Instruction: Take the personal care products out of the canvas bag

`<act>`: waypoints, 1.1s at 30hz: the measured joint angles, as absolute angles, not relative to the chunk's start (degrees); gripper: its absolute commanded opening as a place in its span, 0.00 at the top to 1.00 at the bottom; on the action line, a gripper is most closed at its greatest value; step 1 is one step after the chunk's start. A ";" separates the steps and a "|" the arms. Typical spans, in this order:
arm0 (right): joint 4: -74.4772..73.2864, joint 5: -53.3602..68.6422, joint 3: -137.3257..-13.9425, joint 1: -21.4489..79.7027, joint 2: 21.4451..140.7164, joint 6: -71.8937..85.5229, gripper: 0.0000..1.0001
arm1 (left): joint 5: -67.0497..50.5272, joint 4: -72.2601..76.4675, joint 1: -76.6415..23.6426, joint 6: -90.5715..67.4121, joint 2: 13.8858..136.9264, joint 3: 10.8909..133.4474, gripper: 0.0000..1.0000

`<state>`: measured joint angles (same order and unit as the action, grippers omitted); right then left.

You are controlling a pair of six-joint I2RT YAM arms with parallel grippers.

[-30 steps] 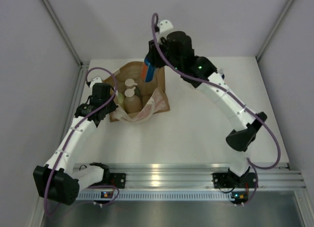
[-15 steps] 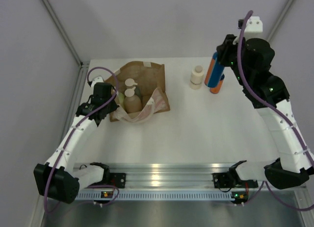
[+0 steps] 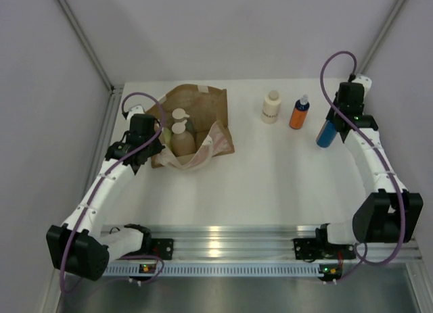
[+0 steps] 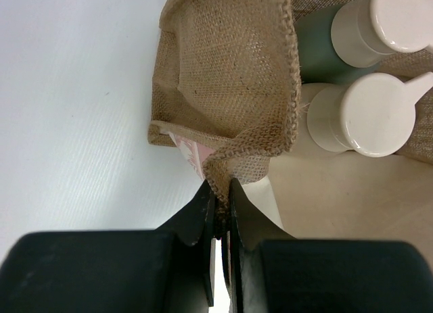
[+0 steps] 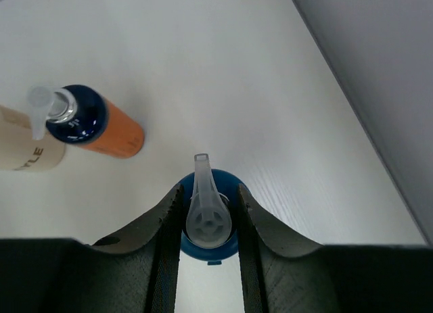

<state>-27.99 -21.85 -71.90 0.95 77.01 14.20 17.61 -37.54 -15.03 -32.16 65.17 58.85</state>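
The canvas bag (image 3: pixel 203 109) lies at the back left with its mouth open. My left gripper (image 3: pixel 150 141) is shut on the bag's rim (image 4: pixel 223 165) and holds it open. Two bottles with cream pump caps stand inside the bag, a grey-green one (image 4: pixel 318 53) and a beige one (image 3: pixel 181 140). My right gripper (image 3: pixel 333 126) is shut on the blue bottle (image 3: pixel 325 134) at the far right, one finger on each side of it (image 5: pixel 210 240). The orange bottle (image 3: pixel 298 114) and the cream bottle (image 3: pixel 271 107) stand on the table to its left.
The white table (image 3: pixel 270 184) is enclosed by grey walls on the left, back and right. The right wall (image 5: pixel 379 76) is close to the blue bottle. An aluminium rail (image 3: pixel 230 238) runs along the near edge.
My right arm has carried the blue bottle from above the bag to the far right and lowered it beside the orange bottle. The left gripper has not moved.
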 measured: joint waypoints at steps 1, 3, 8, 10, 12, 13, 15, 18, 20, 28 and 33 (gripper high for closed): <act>-26.22 -20.91 -70.96 -0.27 78.24 13.96 1.00 | 17.61 -37.56 -15.05 -32.12 65.19 58.89 1.00; -22.61 -18.87 -69.67 -2.33 80.79 13.54 1.00 | 17.52 -37.58 -15.07 -31.97 65.30 59.00 1.00; -16.67 -14.76 -69.28 -4.86 87.57 12.01 1.00 | 17.56 -37.67 -15.29 -31.55 65.43 59.16 1.00; -14.76 -13.65 -68.77 -5.17 88.77 11.94 1.00 | 17.74 -37.71 -15.49 -31.44 65.43 59.16 1.00; -13.15 -12.95 -67.90 -5.17 88.79 12.01 1.00 | 17.91 -37.69 -15.53 -31.33 65.43 59.16 1.00; -12.19 -12.75 -67.81 -5.17 88.77 12.01 1.00 | 17.96 -37.71 -15.55 -31.31 65.43 59.16 1.00; -10.20 -12.49 -67.48 -5.17 88.77 12.03 1.00 | 18.04 -37.71 -15.59 -31.31 65.43 59.16 1.00; -8.60 -12.27 -67.48 -5.17 88.79 11.99 0.97 | 18.09 -37.71 -15.64 -31.31 65.43 59.16 1.00; -8.10 -12.23 -67.48 -5.17 88.92 12.01 0.96 | 18.11 -37.71 -15.64 -31.31 65.43 59.16 1.00; -6.35 -12.99 -67.48 -4.23 91.20 10.92 0.79 | 18.17 -37.71 -15.70 -31.27 65.43 59.16 1.00; -5.91 -13.63 -67.46 -2.92 91.24 9.72 0.48 | 18.31 -37.74 -15.73 -31.24 65.43 59.16 1.00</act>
